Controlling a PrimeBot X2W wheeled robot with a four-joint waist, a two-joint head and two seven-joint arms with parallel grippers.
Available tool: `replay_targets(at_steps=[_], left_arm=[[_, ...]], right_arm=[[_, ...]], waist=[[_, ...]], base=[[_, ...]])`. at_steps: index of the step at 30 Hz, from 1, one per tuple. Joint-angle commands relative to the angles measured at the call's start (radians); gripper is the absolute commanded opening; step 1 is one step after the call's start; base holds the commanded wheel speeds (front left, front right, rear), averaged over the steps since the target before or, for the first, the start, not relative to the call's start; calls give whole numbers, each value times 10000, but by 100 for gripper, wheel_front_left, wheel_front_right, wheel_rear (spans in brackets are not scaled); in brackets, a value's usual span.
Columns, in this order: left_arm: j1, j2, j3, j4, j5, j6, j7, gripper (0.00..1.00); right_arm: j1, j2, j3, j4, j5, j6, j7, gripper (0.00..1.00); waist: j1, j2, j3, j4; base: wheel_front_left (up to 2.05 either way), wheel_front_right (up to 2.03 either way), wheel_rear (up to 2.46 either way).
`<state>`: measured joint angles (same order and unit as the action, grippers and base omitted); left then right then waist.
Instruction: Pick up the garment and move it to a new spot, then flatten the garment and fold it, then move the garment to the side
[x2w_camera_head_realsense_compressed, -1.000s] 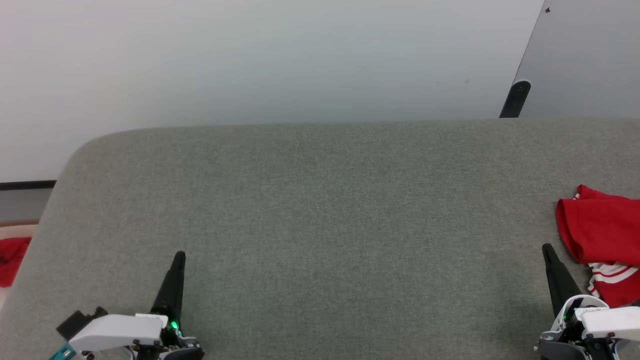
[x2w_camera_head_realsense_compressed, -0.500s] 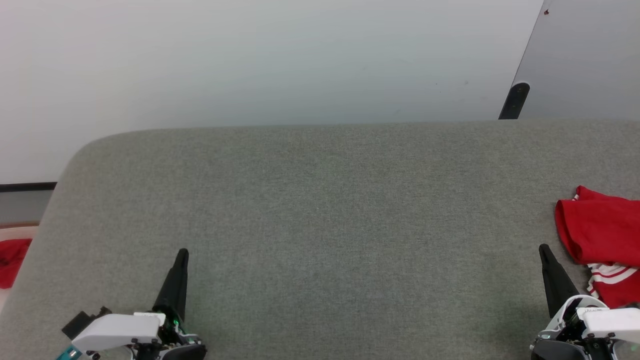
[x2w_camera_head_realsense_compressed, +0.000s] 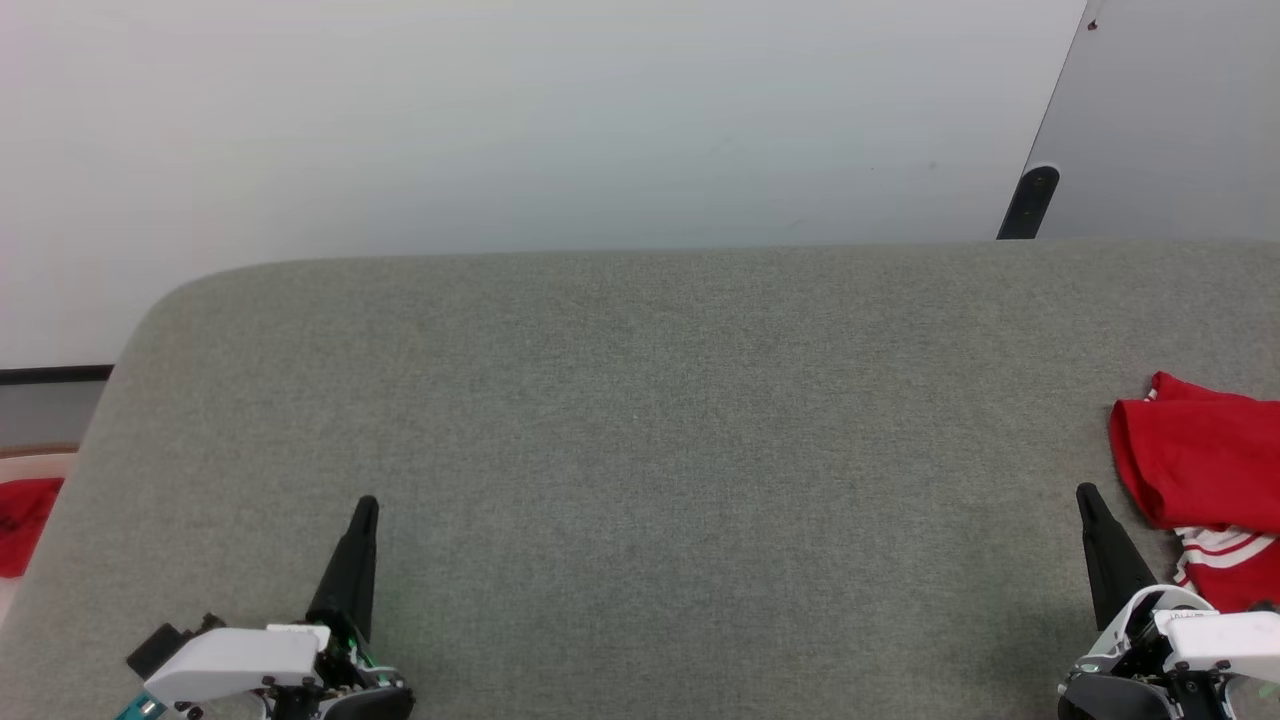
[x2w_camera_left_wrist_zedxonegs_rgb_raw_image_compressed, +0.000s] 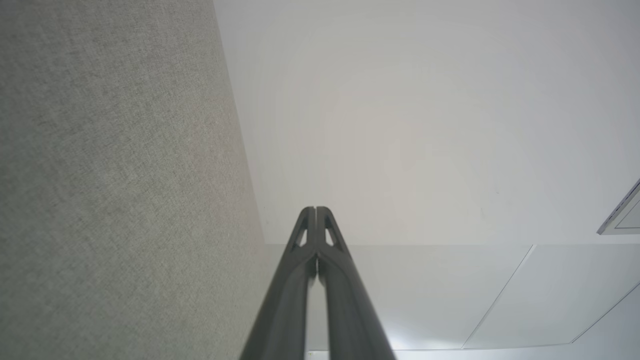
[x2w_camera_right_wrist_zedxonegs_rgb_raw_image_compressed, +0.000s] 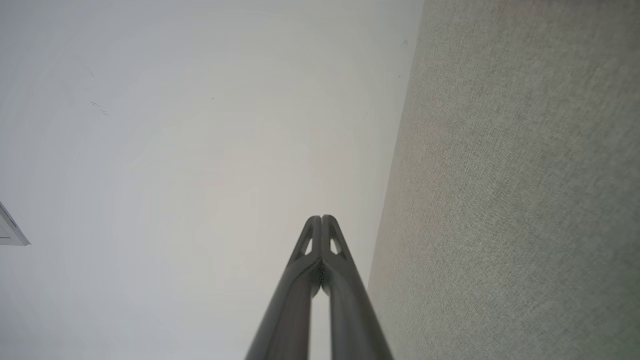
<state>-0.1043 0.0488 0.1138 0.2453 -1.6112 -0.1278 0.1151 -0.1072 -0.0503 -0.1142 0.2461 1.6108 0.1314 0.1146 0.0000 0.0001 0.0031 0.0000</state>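
The garment (x2w_camera_head_realsense_compressed: 1205, 470), red with a red-white striped band, lies folded at the right edge of the grey fabric surface (x2w_camera_head_realsense_compressed: 650, 420), partly cut off by the frame. My right gripper (x2w_camera_head_realsense_compressed: 1084, 494) points up just left of it, apart from the cloth, shut and empty. At the lower left my left gripper (x2w_camera_head_realsense_compressed: 366, 507) is shut too, with nothing in it. Both wrist views show the tips pressed together: the left gripper (x2w_camera_left_wrist_zedxonegs_rgb_raw_image_compressed: 315, 210) and the right gripper (x2w_camera_right_wrist_zedxonegs_rgb_raw_image_compressed: 321, 218).
A pale wall rises behind the surface. A dark post (x2w_camera_head_realsense_compressed: 1028, 203) and a grey panel stand at the back right. Off the surface's left edge lies a small red cloth (x2w_camera_head_realsense_compressed: 20, 510). The surface's far left corner is rounded.
The head view has shifted slightly; both grippers' tips sit a little higher in it. The garment lies as before.
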Motion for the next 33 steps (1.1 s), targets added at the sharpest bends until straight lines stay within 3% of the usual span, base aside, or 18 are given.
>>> replay_targets(at_steps=[1,33], left_arm=[[-87,-1,21,9,-29,-58,19,0],[-85,1,18,7,-31,-58,16,0]], right_arm=[[-32,26,-4,6,36,-14,-2,0],[-32,26,0,6,38,-14,-5,0]], waist=[[0,-1,0,0],[0,-1,0,0]], base=[[0,0,0],[0,0,0]])
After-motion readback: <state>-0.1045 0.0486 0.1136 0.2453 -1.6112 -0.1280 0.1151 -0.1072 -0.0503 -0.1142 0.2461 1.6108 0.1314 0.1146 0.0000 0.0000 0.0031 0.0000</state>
